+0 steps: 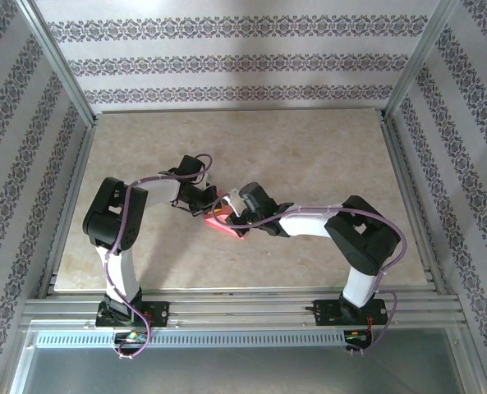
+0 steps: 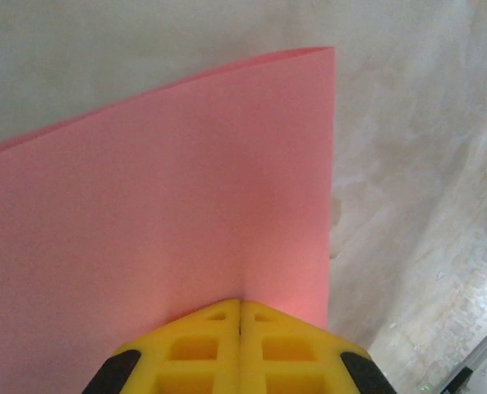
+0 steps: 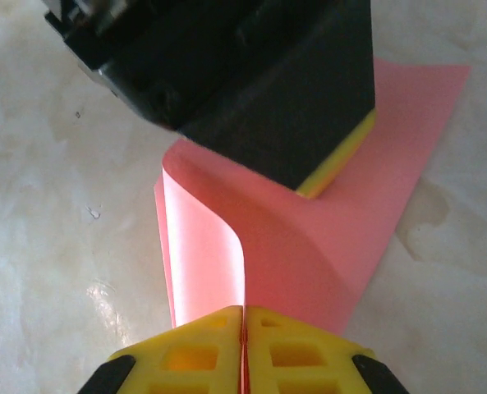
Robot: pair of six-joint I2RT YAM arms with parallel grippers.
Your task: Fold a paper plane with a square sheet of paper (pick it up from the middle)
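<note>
The thin pink-red square sheet of paper (image 3: 309, 246) could be torn, or creased off-line, if the lifted flap is pulled hard while the far part is pinned. The strain would be taken at the bend between the two pincers. A crooked fold is also to be feared, since the flap's edge is not seen matched to any opposite edge. A slip in the narrow hold would let the flap spring back flat.

The sheet is seen unmarked and not yet creased at the bend. One part lies flat on the pale marbled table (image 3: 54, 205), beyond the right pincer's tips. The near part is curled up in a soft loop that ends in the right pincer (image 3: 243, 322). That pincer's jaws are closed to a slit with a red line of paper between them, so the flap is judged to be held.

The left pincer (image 2: 240, 318) is closed tight, with the sheet right at its tips. From the right wrist its yellow-padded end is seen set on the flat part, beyond the loop and to its right. Whether paper is nipped there or only pressed down cannot be told.
</note>
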